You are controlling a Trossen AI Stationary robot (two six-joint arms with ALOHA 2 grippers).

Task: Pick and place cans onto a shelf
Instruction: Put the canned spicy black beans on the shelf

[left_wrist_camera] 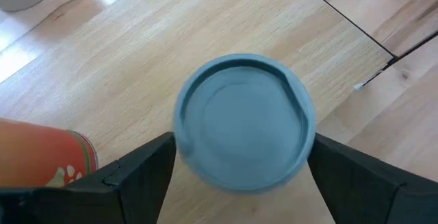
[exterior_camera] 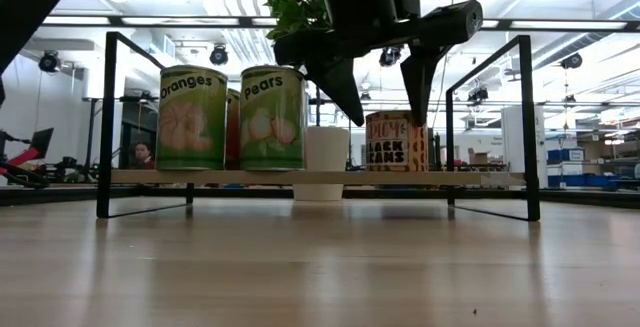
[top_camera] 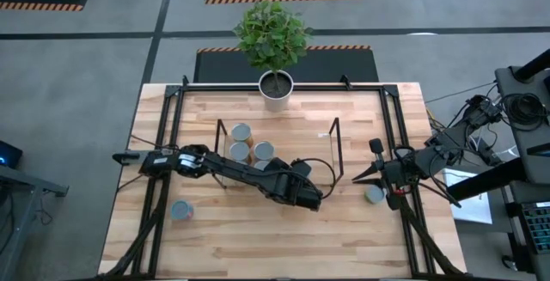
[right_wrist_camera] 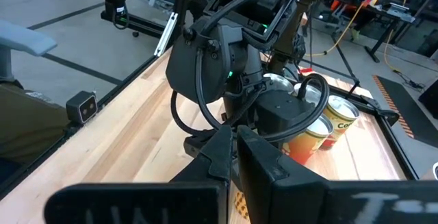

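The shelf [top_camera: 335, 156] is a low black wire rack with a light wood board [exterior_camera: 320, 178]. Four cans stand at its left end [top_camera: 241, 132]; the low view shows them as "Oranges" [exterior_camera: 192, 117] and "Pears" [exterior_camera: 272, 117], with the others behind. A "Black Beans" can [exterior_camera: 395, 142] stands upright on the board toward the right end. My left gripper [exterior_camera: 386, 117] is open above it, one finger on each side of its grey top [left_wrist_camera: 243, 121]. My right gripper [top_camera: 368, 176] is shut and empty at the table's right, beside a loose can [top_camera: 374, 194]. My left gripper comes from above, pointing down, with one finger [left_wrist_camera: 147, 166] on each side of the Black Beans can's top rim [left_wrist_camera: 179, 131]. I cannot tell whether the fingers touch the rim. The can stands upright on the shelf board.
Another loose can [top_camera: 180, 210] stands on the table at the near left. A white plant pot [top_camera: 277, 88] stands at the far edge behind the shelf. A black frame [top_camera: 163, 143] borders the table. The left arm lies across the shelf's near side.
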